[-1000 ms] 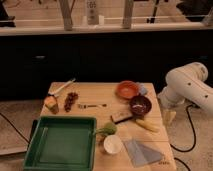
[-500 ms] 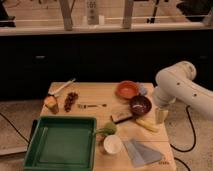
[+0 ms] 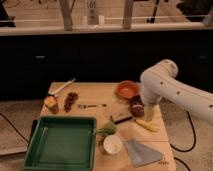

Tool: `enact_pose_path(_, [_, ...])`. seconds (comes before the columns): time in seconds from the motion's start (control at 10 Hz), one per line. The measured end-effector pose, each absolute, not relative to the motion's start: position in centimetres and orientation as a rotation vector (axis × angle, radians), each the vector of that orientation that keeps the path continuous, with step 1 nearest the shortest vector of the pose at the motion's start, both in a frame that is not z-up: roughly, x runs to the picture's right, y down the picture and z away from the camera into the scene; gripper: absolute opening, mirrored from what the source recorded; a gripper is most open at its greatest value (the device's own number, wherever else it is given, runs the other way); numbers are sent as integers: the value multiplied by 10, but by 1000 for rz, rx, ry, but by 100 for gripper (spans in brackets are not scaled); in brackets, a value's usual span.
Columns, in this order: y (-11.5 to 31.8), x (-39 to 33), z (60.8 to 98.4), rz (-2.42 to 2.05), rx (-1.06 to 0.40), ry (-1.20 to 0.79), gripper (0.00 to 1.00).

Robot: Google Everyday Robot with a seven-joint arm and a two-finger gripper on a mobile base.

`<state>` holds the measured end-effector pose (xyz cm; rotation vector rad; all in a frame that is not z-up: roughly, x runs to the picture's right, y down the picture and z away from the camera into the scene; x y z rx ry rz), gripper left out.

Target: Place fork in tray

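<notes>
The small silver fork (image 3: 91, 105) lies flat on the wooden table (image 3: 100, 95), near its middle. The big green tray (image 3: 65, 119) sits at the table's front left and has nothing in it. My white arm (image 3: 165, 87) reaches in from the right. Its gripper (image 3: 149, 111) hangs over the right side of the table beside a dark bowl (image 3: 136, 106), well to the right of the fork. The fork is a short way beyond the tray's far rim.
An orange bowl (image 3: 127, 90) stands at the back right. A yellow banana (image 3: 146, 125), a dark block (image 3: 120, 118), a green item (image 3: 106, 129), a white cup (image 3: 112, 144) and a grey cloth (image 3: 141, 152) lie front right. A pale-handled utensil (image 3: 62, 88), dark grapes (image 3: 71, 101) and an orange item (image 3: 50, 102) lie left.
My arm has swung leftward from beyond the table's right edge to over its right side. The fork, tray and other objects have not moved.
</notes>
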<state>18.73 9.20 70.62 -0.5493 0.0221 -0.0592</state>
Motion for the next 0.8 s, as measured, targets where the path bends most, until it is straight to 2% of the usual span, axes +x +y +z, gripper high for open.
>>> enact_pose_path(0.8, [79,117,737,-114,-572,-41,80])
